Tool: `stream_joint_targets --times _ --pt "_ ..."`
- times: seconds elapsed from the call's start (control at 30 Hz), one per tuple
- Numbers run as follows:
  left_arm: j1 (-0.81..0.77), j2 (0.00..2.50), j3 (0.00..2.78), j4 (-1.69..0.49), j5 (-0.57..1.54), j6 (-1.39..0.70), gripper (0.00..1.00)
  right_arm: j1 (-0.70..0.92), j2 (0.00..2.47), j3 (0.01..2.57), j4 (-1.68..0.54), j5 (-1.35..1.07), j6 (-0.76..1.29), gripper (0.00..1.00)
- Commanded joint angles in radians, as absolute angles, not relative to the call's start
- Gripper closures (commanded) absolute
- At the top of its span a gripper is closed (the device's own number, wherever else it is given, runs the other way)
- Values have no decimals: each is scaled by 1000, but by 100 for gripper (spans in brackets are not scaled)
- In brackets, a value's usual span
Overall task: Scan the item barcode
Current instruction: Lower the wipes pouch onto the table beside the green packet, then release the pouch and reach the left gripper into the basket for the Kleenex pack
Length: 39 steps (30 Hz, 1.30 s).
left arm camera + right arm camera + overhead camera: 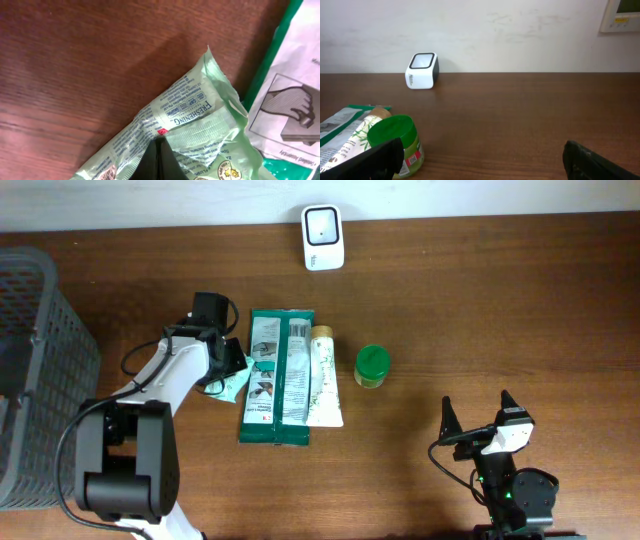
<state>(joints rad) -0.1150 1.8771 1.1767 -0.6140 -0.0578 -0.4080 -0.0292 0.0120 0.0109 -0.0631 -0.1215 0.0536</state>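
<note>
The wipes sachet [200, 125] is being pinched by the left gripper [231, 369], well apart from the scanner [322, 237], right gripper [477, 406] being held released.

A white scanner [422, 70] stands by the wall [520, 35], green-lidded jar [400, 145] nearer.

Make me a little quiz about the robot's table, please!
1. True or false: the right gripper holds the green-lidded jar.
2. What does the left gripper pinch? A) scanner B) pale green sachet C) basket
3. What lies between the big green pack and the jar?
Key: 1 false, its jaws stand open and empty; 2 B; 3 the white tube.
</note>
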Motion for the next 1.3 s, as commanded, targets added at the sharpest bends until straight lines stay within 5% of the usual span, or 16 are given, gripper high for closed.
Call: stream_joint_targets --times 0.0,0.4,0.5,0.7,1.13,1.27 --pt "-119 1951 1176 -599 65 -364 100 -27 6 6 -68 -127 60 2" --pt "14 1566 1542 -795 38 -320 95 -27 6 6 -68 -127 60 2" --pt "168 1453 1641 -802 -22 -320 66 -27 6 6 -68 -127 60 2" --pt "471 1363 1653 -863 -80 -320 54 -27 6 6 -68 -127 60 2" --pt "739 1433 1392 -816 -233 -282 46 -27 6 6 -68 -127 60 2" --pt "793 1557 1390 -802 -233 -207 51 -27 6 6 -68 -126 60 2"
